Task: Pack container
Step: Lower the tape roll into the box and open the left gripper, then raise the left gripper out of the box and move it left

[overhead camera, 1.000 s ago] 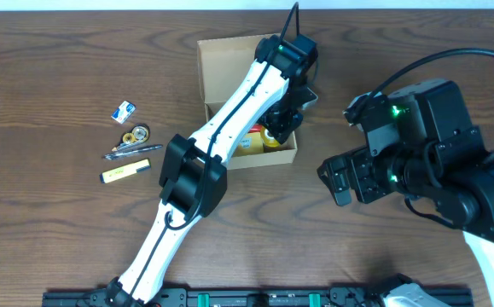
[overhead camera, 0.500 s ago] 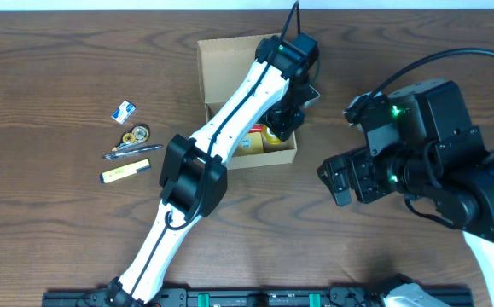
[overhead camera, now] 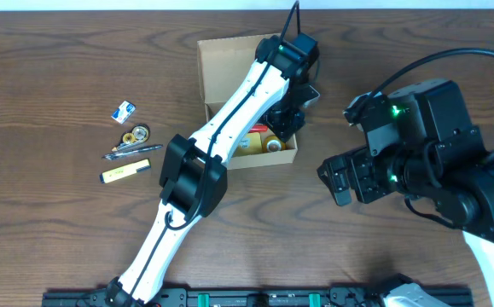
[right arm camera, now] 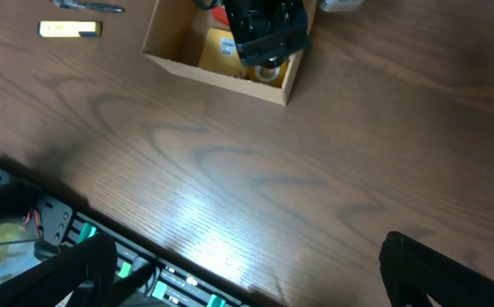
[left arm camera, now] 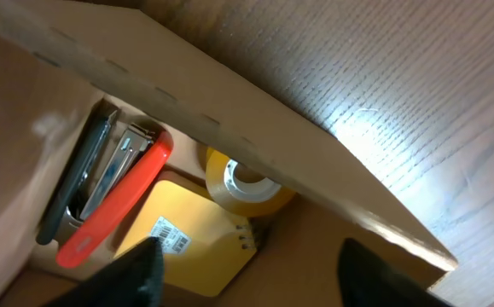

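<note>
The tan cardboard container (overhead camera: 221, 72) stands open at the table's middle back. It holds a yellow tape roll (overhead camera: 273, 145), a yellow pad with a barcode (left arm camera: 187, 247) and a red-handled tool (left arm camera: 114, 200). My left gripper (overhead camera: 282, 118) hovers over the container's right end, open and empty. In the left wrist view its fingers (left arm camera: 136, 277) straddle the pad and the bare box floor, below the box wall (left arm camera: 229, 111). My right gripper (overhead camera: 336, 181) is open and empty above bare table, right of the container (right arm camera: 221, 72).
On the table left of the container lie a small blue-white packet (overhead camera: 124, 111), a gold roll (overhead camera: 136, 135), a pen (overhead camera: 131, 150) and a yellow highlighter (overhead camera: 125, 172). A black rail (overhead camera: 255, 298) runs along the front edge.
My left gripper has opened a little over the container's front right corner, and the yellow tape roll now lies uncovered there. The right arm has not moved.
</note>
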Controlling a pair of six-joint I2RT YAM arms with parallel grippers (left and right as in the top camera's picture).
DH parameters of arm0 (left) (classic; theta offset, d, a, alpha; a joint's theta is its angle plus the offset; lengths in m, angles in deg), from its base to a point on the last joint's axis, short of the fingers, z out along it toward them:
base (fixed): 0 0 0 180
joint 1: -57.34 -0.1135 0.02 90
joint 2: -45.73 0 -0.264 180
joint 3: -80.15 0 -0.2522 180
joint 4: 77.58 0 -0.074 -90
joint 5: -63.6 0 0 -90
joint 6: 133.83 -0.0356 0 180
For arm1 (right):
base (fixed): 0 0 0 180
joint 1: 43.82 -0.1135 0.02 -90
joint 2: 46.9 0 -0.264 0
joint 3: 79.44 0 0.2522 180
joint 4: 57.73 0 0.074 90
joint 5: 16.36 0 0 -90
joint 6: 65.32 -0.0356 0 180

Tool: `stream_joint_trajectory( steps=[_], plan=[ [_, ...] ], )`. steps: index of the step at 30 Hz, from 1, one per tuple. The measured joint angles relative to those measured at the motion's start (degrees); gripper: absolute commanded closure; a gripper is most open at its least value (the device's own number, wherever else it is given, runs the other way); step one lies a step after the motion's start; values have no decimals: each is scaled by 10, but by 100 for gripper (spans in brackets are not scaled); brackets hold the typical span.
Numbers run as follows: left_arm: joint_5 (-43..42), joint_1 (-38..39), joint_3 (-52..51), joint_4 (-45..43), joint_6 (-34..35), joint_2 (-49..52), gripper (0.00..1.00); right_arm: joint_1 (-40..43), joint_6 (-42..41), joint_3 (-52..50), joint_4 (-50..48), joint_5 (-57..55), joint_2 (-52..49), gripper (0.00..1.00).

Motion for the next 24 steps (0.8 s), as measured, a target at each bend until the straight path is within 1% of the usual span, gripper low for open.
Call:
stream_joint_trajectory(
  steps=[1, 2, 4, 7, 12, 15, 19, 24],
  plan=[
    [0, 0, 0, 0, 5, 0, 46, 0, 0, 0, 0, 0, 0, 1],
    [0, 0, 0, 1, 11, 0, 53, 0, 0, 0, 0, 0, 0, 1],
    [0, -2, 0, 10, 20, 0, 71, 0, 0, 0, 0, 0, 0, 1],
    [0, -11, 7, 33, 42, 0, 94, 0, 0, 0, 0, 0, 0, 1],
    [0, -49, 52, 44, 86, -11, 94, 0, 0, 0, 0, 0, 0, 1],
    [5, -78, 60, 41, 112, -42, 94, 0, 0, 0, 0, 0, 0, 1],
    [54, -118, 65, 42, 164, -115, 94, 0, 0, 0, 0, 0, 0, 1],
    [128, -155, 73, 58, 234, -172, 94, 0, 0, 0, 0, 0, 0, 1]
  ],
)
